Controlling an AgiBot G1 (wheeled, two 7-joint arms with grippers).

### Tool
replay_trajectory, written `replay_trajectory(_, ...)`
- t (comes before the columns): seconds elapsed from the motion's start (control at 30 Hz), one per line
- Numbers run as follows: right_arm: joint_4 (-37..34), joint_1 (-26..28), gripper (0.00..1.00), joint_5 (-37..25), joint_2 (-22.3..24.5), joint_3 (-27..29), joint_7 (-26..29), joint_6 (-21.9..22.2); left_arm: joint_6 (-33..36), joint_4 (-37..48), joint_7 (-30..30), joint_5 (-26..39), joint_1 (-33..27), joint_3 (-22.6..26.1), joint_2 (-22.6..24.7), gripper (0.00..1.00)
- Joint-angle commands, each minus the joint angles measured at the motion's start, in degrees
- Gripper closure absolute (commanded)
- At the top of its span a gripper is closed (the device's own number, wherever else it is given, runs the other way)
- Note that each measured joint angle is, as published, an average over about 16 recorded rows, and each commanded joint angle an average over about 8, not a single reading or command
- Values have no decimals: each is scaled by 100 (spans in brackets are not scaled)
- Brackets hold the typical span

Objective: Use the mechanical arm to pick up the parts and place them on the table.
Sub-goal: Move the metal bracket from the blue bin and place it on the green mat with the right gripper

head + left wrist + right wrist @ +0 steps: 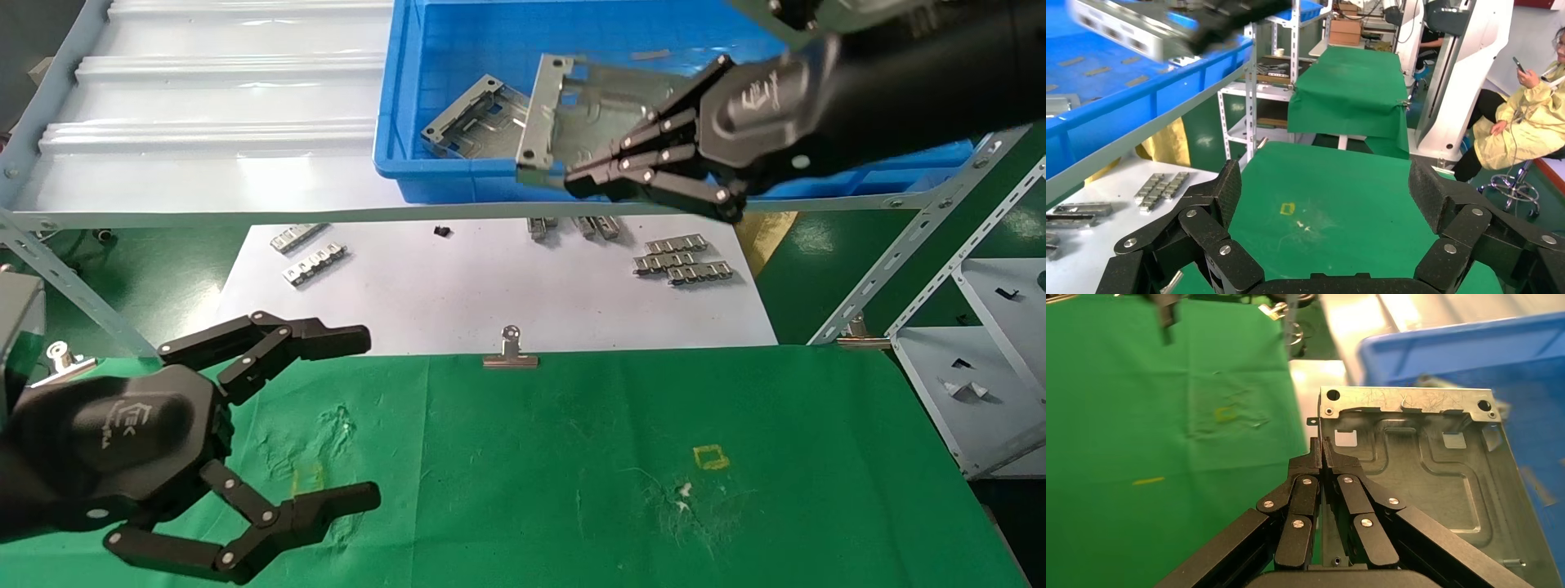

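Observation:
My right gripper [576, 175] is shut on the folded edge of a grey sheet-metal part [564, 102] and holds it in the air over the blue bin's front wall. In the right wrist view the gripper [1321, 447] pinches the part [1425, 459] at its side edge. Another part [474, 122] lies inside the bin. My left gripper [364, 416] is open and empty, high over the left end of the green table [572, 457]. In the left wrist view the open gripper [1324, 196] frames the green table [1352, 208].
The blue bin [392, 106] stands on a white shelf with a metal rail. Below it a white sheet [490, 294] carries several small ridged metal strips [682, 260]. A binder clip [511, 351] sits at the cloth's far edge. A grey rack [972, 327] stands at right.

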Motion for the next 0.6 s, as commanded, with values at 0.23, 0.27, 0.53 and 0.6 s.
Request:
replay_trajectory(0.23,1762,-775,100,488,946,-321,622,206,0,0,0,0,0,0,0,0)
replay_trajectory(0.27,1837,-900,100,489,1018,-351,610,234,0,0,0,0,0,0,0,0)
replay_trajectory(0.53,1818,-1794,100,159,1319,-667,-206,322,0,0,0,0,0,0,0,0)
replay_trajectory(0.6,1645,-1917,100,-5,1287,-775,-479,295,0,0,0,0,0,0,0,0)
